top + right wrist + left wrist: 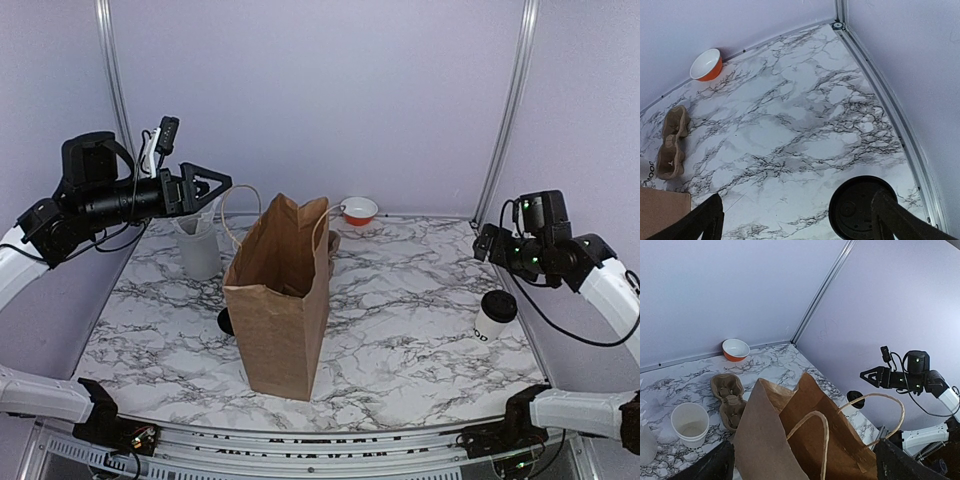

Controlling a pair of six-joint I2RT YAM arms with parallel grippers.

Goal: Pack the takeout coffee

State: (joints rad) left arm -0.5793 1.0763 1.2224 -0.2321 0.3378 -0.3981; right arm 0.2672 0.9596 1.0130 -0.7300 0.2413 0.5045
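Bag, brown paper (278, 300), loop-handled, upright mid-table with its mouth open: the destination. Right gripper (795, 200), jaws spread wide and holding nothing, hangs above the takeout coffee (495, 315), which stands upright near the right edge, well apart from the bag. In the right wrist view its black lid sits off-centre, close to one finger. Recommended handling: centre the lid between the fingers, descend to the paper wall below the lid, squeeze lightly so the cup does not buckle, keep it upright, carry it over the bag's rim clear of the handles, and lower it in. Left gripper (212, 187), likewise spread and empty, is raised over the far left and might steady the bag. Walls (320, 90), plain lilac. Table (400, 330), white marble pattern. Also present: tumbler (198, 245) with cutlery, far left; pulp cup carrier (729, 397); open white cup (690, 424); orange bowl (358, 210) by the far wall.
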